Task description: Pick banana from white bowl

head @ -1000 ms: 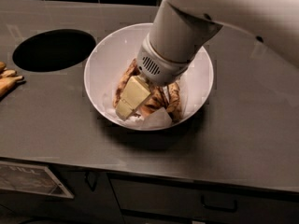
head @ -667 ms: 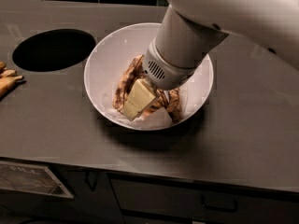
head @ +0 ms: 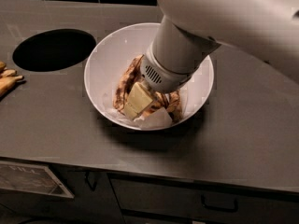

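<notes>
The white bowl (head: 105, 55) stands in the middle of the grey counter, lined with crumpled white paper (head: 156, 119). An overripe, brown-spotted banana (head: 124, 82) lies inside it, and more of its peel shows on the right (head: 174, 104). My gripper (head: 139, 100) reaches down into the bowl from the upper right and rests on the banana's middle. The white arm covers the bowl's back right part and much of the banana.
A round dark hole (head: 53, 49) is cut in the counter (head: 243, 139) left of the bowl. Yellow-brown fruit (head: 7, 78) lies at the left edge. Dark tiles run along the back. Drawers with handles (head: 219, 204) sit below the counter's front edge.
The arm has barely moved. The gripper stays down in the bowl on the banana. The bowl has not moved.
</notes>
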`<control>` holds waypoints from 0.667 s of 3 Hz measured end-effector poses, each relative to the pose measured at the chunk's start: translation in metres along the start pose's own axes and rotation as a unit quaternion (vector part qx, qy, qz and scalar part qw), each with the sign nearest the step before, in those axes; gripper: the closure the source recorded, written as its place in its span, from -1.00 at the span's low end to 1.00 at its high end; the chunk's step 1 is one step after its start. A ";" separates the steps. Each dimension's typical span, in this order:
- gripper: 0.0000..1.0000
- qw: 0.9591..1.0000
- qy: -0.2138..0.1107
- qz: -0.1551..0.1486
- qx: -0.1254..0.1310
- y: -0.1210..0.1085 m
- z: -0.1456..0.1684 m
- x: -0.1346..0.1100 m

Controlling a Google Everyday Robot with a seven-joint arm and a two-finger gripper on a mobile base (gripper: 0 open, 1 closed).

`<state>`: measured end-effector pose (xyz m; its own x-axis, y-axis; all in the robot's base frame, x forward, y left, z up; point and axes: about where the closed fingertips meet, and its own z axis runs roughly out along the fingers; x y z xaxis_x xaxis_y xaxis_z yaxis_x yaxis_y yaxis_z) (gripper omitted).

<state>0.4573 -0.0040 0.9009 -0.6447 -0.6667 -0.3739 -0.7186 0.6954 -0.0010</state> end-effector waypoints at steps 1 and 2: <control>-0.40 1.000 0.001 -0.008 0.004 0.002 0.005 -0.008; -0.36 1.000 0.006 -0.013 0.011 0.004 0.011 -0.013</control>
<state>0.4654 0.0099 0.8957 -0.6286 -0.6879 -0.3628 -0.7298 0.6830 -0.0306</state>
